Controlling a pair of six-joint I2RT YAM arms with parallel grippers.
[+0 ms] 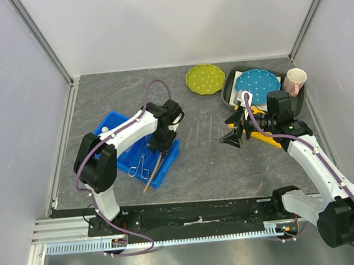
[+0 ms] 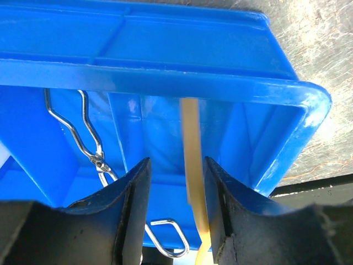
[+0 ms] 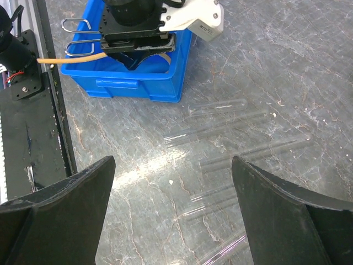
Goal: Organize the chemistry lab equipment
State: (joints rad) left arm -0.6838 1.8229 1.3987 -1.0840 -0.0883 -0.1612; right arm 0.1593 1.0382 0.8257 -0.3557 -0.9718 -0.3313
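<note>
Your left hand sits low over the blue bin with its jaws parted. The tan rubber tube runs between the fingers, close to one of them, and the gap is plainly wider than the tube. I read that as a let-go rather than a grip: the tube is going down where the sorted gear is kept. From the right wrist view, one end of the tube sticks out over the bin's rim, so judge whether it will stay put once you lift away. The wire tongs lie in the same bin, just beside the tube.

Your right hand is spread wide and holds nothing. It hangs above the glass tubes, which lie loose on the table, near the bin but outside it. That looks like a ready pose for the next pick.

By count:
- one bin, one rubber tube, one pair of tongs
- at least five glass tubes, though clear glass on a shiny surface makes the number unsure
- one green plate, one blue plate and one pink cup at the far right, which are not lab gear
</note>
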